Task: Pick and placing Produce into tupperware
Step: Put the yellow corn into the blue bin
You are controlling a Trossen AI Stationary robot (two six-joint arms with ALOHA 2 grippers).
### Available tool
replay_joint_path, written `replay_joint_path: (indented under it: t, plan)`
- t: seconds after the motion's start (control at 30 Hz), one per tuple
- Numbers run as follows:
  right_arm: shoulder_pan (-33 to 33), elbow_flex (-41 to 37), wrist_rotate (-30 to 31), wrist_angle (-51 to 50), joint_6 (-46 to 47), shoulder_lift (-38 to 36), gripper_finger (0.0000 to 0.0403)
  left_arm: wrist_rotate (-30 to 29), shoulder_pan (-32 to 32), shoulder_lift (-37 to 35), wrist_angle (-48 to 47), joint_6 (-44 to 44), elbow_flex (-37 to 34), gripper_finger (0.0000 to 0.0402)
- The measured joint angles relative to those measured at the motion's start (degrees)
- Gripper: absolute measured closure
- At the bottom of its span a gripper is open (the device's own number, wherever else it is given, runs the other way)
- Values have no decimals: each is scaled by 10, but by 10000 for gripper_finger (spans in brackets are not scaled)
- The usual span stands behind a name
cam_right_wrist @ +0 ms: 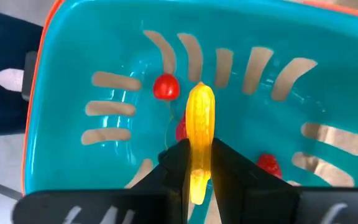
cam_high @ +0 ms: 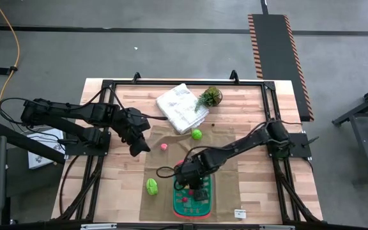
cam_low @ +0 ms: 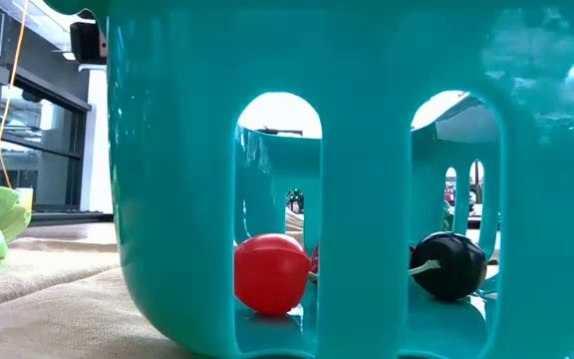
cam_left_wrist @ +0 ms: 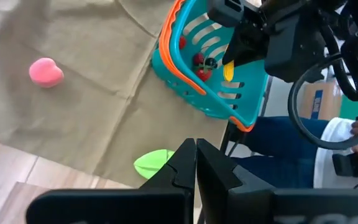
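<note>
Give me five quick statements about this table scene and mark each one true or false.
1. The right pincer grips a yellow banana-like piece above the basket. True.
2. The basket holds nothing yet. False: small red pieces already lie on its slotted bottom.
3. The left pincer is shut and holds nothing. True.
4. The pink piece lies inside the basket. False: it lies on the tan cloth, apart from the basket.
5. The round green piece sits on the white cloth. False: it lies on the tan cloth beside the white cloth.
</note>
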Motion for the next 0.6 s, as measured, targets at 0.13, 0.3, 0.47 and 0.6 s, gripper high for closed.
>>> replay_joint_path:
  t: [0.13,0.3,0.47,0.6]
  plan:
    - [-3,0,7,2,39,13,364,0,0,0,-16,19,0,399]
    - [-3,0,27,16,91,29,364,0,0,0,-51,50,0,399]
    - [0,0,30,14,138,51,364,0,0,0,-78,72,0,399]
    - [4,0,61,12,167,54,364,-1,0,0,-93,84,0,399]
